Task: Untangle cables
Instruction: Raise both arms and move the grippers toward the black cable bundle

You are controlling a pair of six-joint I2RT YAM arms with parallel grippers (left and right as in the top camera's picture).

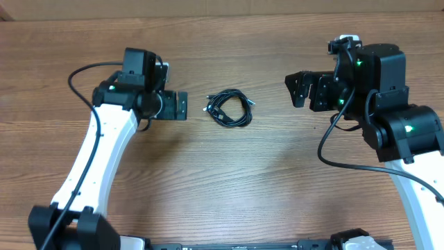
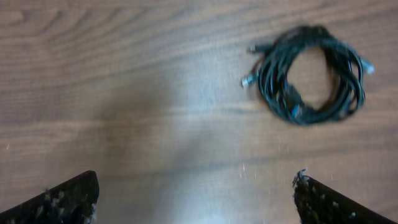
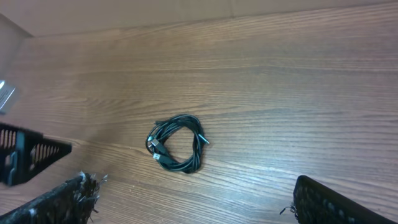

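A small coil of tangled black cables (image 1: pixel 229 109) with light connector ends lies on the wooden table between the two arms. It also shows in the left wrist view (image 2: pixel 310 74) and the right wrist view (image 3: pixel 178 142). My left gripper (image 1: pixel 182 105) is open and empty, just left of the coil; its two fingertips show at the bottom of the left wrist view (image 2: pixel 196 199). My right gripper (image 1: pixel 300 89) is open and empty, to the right of the coil and apart from it; its fingertips frame the bottom of the right wrist view (image 3: pixel 193 199).
The wooden table (image 1: pixel 222 180) runs to a pale wall edge at the back (image 1: pixel 208 8). The left gripper's black finger (image 3: pixel 28 152) shows at the left of the right wrist view. Each arm trails its own black cable (image 1: pixel 333 156).
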